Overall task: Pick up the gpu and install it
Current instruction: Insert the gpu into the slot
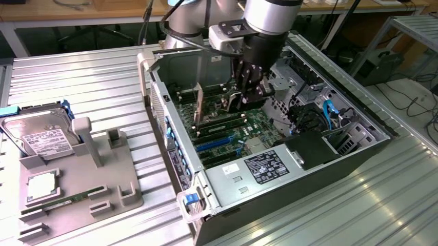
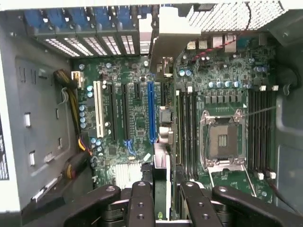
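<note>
Edgewise, I hold the gpu point(image 2: 161, 184) upright between the part-closed gripper point(image 2: 166, 201) fingers, inside the open computer case point(image 1: 174, 169), bracket toward the rear slots, because its edge must meet a motherboard point(image 2: 137, 123) expansion slot.

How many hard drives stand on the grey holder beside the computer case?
1. The hard drive stands tilted in a slot at the far end of the grey holder, on the exterior view's left of the computer case. Others may be hidden.
</note>
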`<state>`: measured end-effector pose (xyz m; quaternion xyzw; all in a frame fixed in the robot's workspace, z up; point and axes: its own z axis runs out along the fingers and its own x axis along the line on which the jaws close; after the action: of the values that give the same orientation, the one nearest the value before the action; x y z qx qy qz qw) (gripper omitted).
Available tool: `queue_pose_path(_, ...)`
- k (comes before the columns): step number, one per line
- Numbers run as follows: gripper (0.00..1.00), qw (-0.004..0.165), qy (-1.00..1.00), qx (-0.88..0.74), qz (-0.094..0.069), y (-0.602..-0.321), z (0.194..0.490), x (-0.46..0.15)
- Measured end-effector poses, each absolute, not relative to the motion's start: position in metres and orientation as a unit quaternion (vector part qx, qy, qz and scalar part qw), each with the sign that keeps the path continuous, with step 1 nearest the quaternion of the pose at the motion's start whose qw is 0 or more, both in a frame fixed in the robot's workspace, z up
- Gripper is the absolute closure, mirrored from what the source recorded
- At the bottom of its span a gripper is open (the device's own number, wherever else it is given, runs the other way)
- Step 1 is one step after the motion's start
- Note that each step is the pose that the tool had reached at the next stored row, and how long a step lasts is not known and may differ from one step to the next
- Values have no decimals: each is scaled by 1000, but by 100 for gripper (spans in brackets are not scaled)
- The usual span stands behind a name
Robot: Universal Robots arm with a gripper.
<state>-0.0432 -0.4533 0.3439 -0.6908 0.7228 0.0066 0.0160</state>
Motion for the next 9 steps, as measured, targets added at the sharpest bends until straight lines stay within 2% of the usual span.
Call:
queue_pose_path(2,73,17,711,-703,8,-455,320,-47)
queue_pose_path(9,73,17,711,-703,8,-458,317,-47)
